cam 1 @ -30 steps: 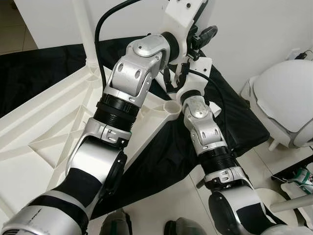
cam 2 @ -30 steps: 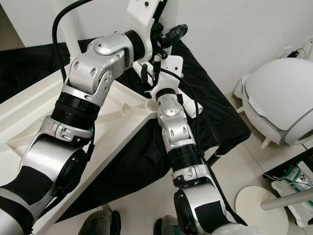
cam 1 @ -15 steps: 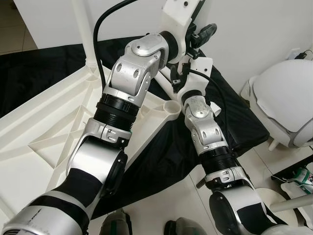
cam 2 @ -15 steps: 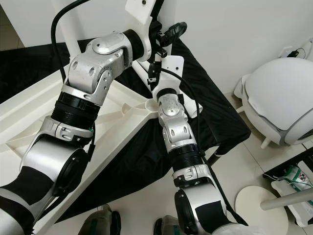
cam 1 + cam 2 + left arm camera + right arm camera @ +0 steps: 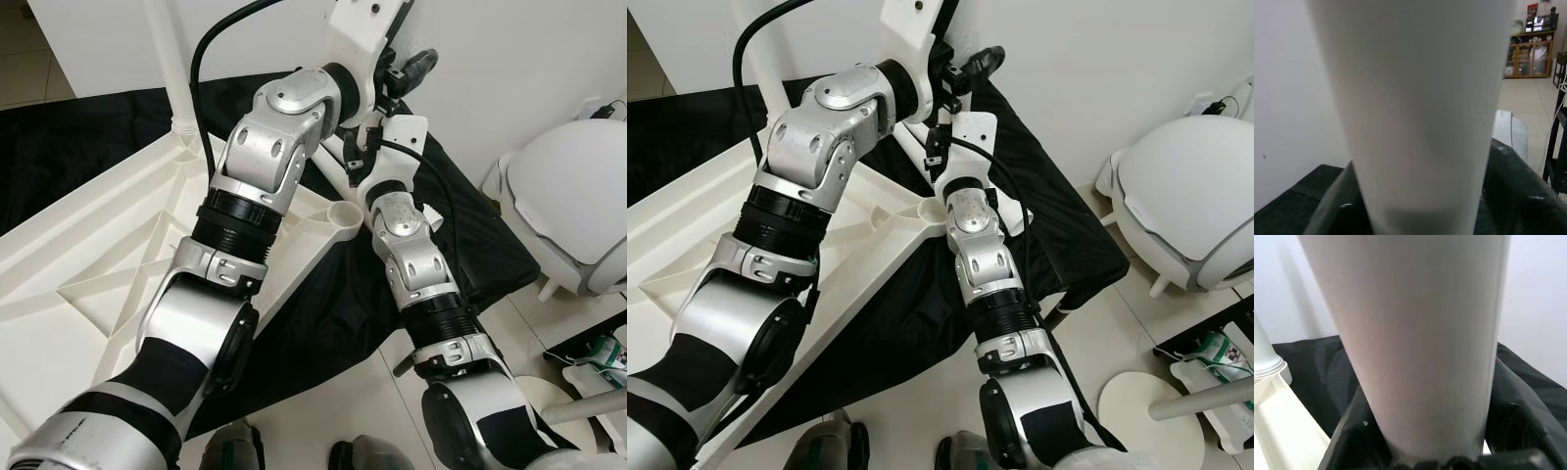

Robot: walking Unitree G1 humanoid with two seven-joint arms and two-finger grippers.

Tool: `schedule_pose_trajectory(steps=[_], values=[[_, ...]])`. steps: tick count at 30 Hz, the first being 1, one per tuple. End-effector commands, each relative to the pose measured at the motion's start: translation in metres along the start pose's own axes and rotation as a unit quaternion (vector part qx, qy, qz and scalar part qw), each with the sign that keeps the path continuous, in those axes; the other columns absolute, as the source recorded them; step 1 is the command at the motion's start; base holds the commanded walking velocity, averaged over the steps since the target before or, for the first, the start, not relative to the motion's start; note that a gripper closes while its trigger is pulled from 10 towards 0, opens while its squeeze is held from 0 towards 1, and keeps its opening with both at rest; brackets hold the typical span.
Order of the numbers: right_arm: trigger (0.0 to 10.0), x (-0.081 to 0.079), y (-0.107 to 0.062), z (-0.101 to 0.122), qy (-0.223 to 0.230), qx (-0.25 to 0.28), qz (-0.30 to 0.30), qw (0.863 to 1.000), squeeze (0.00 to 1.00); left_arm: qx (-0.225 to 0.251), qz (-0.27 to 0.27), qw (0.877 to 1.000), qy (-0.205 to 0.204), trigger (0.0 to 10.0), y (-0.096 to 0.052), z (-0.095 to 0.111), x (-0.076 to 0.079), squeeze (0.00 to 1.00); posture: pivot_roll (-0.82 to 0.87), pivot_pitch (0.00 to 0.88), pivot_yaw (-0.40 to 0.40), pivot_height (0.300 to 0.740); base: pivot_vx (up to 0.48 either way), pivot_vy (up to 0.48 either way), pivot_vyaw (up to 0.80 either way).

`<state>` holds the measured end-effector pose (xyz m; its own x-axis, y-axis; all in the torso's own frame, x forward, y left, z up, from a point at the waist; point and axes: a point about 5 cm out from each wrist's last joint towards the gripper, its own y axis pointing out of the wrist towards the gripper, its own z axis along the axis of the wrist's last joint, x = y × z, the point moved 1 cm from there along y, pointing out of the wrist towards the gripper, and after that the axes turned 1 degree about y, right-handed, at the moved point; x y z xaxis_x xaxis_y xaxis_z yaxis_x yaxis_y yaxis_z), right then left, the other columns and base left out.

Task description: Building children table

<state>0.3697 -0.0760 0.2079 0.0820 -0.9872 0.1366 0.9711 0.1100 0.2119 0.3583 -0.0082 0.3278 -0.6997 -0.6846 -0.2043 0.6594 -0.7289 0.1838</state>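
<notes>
Now both pincers clamped on white table leg (image 5: 1415, 333) above upturned tabletop (image 5: 88, 255)

White table leg (image 5: 1415, 333) above upturned white tabletop (image 5: 88, 264), socket (image 5: 343, 212) empty.

This looks like a room in a home. The floor (image 5: 921, 392) is laid with pale glossy tiles and the walls (image 5: 509, 59) are plain white. A black cloth (image 5: 1038, 206) is spread over a table. In the left wrist view, a wooden glass-fronted cabinet (image 5: 1530, 54) stands far off, with what may be dishes on its shelves, though it is too small to tell. A white domed plastic seat (image 5: 578, 206) sits by the wall.
</notes>
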Motion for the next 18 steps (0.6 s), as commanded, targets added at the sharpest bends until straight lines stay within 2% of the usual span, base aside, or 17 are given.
schedule_pose_trajectory(steps=[1, 15, 16, 17, 18], values=[[10.0, 0.001, 0.0, -0.001, -0.002, -0.005, -0.005, 1.0, 0.0, 0.01, 0.049, 0.999, -0.002, 10.0, 0.001, 0.006, -0.004, 1.0, -0.05, 0.0, 0.002, 0.74, 0.0, 0.0, 0.0], [10.0, 0.01, 0.002, -0.005, 0.009, -0.013, -0.024, 1.0, 0.0, 0.015, 0.04, 0.999, -0.001, 10.0, -0.001, 0.006, -0.003, 1.0, -0.05, 0.0, 0.009, 0.74, 0.0, 0.0, 0.0], [10.0, 0.012, 0.002, -0.005, 0.013, -0.014, -0.028, 0.999, 0.0, 0.016, 0.04, 0.999, 0.002, 10.0, -0.001, 0.006, -0.003, 0.39, -0.06, 0.0, 0.01, 0.74, 0.0, 0.0, 0.0], [10.0, 0.015, 0.002, -0.005, 0.018, -0.015, -0.033, 0.999, 0.0, 0.016, 0.042, 0.999, 0.006, 10.0, -0.003, 0.005, -0.006, 0.0, -0.06, 0.0, 0.012, 0.74, 0.0, 0.0, 0.0], [10.0, 0.015, 0.002, -0.005, 0.018, -0.015, -0.033, 0.999, 0.0, 0.016, 0.042, 0.999, 0.006, 10.0, -0.003, 0.005, -0.006, 0.0, -0.06, 0.0, 0.012, 0.74, 0.0, 0.0, 0.0]])
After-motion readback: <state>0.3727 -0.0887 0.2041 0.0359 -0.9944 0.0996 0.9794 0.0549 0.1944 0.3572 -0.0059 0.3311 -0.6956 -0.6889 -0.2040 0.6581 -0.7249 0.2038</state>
